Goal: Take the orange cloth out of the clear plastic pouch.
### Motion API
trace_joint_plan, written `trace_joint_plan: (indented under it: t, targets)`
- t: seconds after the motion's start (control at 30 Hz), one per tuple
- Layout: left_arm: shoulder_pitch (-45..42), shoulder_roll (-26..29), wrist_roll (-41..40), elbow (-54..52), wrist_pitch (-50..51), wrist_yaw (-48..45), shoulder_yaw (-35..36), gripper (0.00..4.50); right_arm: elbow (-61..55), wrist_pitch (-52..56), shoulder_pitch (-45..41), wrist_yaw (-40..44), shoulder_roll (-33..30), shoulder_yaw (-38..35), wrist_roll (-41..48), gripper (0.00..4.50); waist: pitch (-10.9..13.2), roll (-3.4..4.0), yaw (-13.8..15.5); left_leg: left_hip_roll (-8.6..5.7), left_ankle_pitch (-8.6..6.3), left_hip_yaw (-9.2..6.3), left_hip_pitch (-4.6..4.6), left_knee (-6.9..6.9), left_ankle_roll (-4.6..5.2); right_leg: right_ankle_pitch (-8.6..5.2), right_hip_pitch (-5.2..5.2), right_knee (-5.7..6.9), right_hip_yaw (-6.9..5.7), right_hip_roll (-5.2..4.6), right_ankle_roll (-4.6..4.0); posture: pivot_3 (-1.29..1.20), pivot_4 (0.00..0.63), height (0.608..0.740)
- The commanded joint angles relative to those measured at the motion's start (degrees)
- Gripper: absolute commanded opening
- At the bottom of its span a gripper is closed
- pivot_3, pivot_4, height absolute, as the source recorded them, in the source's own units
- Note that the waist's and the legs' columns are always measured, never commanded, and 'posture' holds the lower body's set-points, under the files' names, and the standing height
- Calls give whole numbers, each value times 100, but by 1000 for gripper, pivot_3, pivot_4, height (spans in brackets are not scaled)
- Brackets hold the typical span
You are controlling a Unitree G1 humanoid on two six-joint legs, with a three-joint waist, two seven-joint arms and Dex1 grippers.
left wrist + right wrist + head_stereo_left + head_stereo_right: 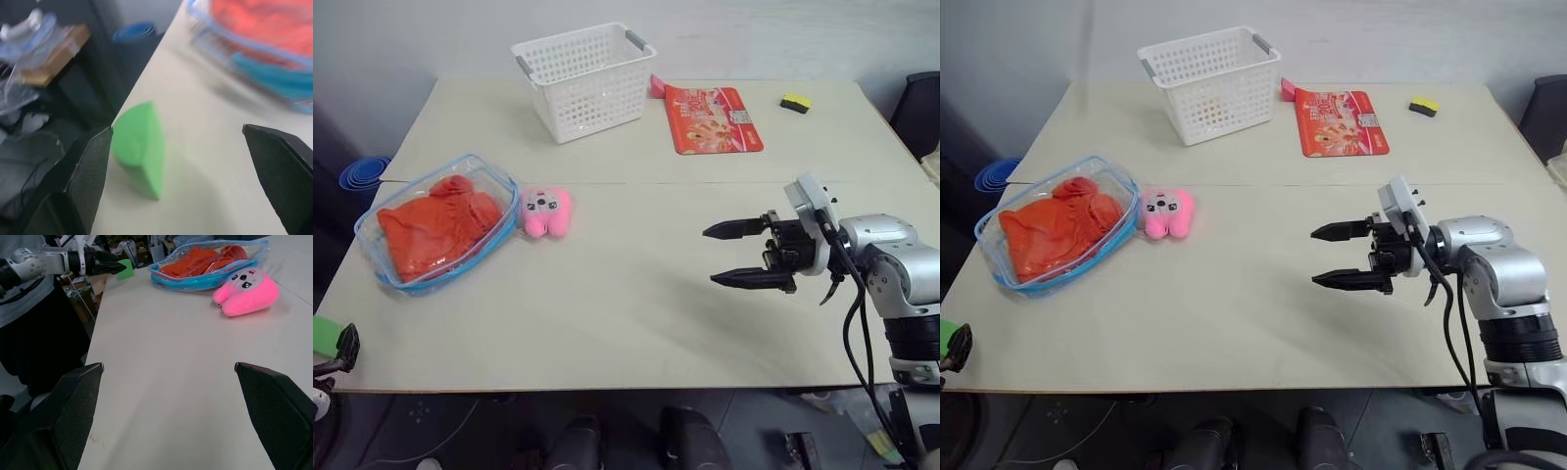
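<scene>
Nothing is done yet: the orange cloth (438,230) lies inside the clear plastic pouch (385,268) beside the pink toy (545,211), and my left end effector (178,161) and right end effector (736,255) are both spread apart, empty.

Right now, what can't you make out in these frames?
- Whether the clear plastic pouch is zipped: opening too small in the eye views, blurred in the left wrist view.
- Left gripper: cut off by the eye views' edge.
- Small yellow and black object: too small to identify.
- How the orange cloth is folded: wrinkles hide it.
</scene>
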Motion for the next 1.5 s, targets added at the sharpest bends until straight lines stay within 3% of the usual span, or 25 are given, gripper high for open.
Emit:
trace_joint_plan:
  t: [0.03,0.2,0.37,0.57,0.73,0.97,1.1,1.47,1.5]
  targets:
    - [456,335,-177,-1139,169,-285,354,4462,-23,-16,-10,21,-99,-199,50,4500,0,0,2,1,0,0,0,0,0,0,0,-2,0,0,0,0,150,740]
    - [607,1413,335,-2009,832,-588,-187,4462,29,-29,-36,50,-104,-182,36,4500,1,0,29,1,1,-2,0,0,0,-1,7,-10,0,-1,-2,0,150,740]
    - [-39,3029,1526,-1746,1623,-542,-1692,4462,-61,5,-63,-52,-27,-172,68,4500,4,6,-3,0,1,0,2,-4,-1,-2,2,3,1,4,-4,0,150,740]
    - [-803,3996,2560,-1143,1570,-791,-3135,4462,-233,79,24,-120,-83,-271,152,4500,6,9,-68,-1,2,5,-3,-36,0,-2,-21,22,3,7,-4,0,150,740]
    - [-1168,4139,3076,-691,1663,-912,-3590,4462,-429,200,102,-237,-120,-408,259,4500,9,13,-67,-2,3,6,-6,-45,-2,-4,-25,20,-1,9,-6,0,150,740]
    - [-2045,3793,3432,-17,1310,-977,-4211,4462,-642,293,271,-423,-68,-488,307,4500,9,13,22,-6,4,4,-5,-39,-1,-3,-22,26,-3,7,-6,0,150,740]
    - [-2314,3655,3596,303,1163,-994,-4300,3620,-699,313,317,-467,-92,-514,331,4500,9,13,18,-10,4,4,-6,-39,1,-3,-23,28,-4,6,-5,0,150,740]
    - [-2146,3524,3766,332,893,-1213,-4089,139,-752,299,362,-524,-162,-597,310,4500,9,13,5,-9,5,5,-4,-39,1,-3,-23,31,-6,6,-5,0,150,740]
    - [-2146,3538,3789,333,796,-1246,-4120,59,-749,298,363,-522,-164,-598,302,4500,9,13,7,-9,5,5,-4,-38,1,-3,-23,31,-6,6,-5,0,150,740]
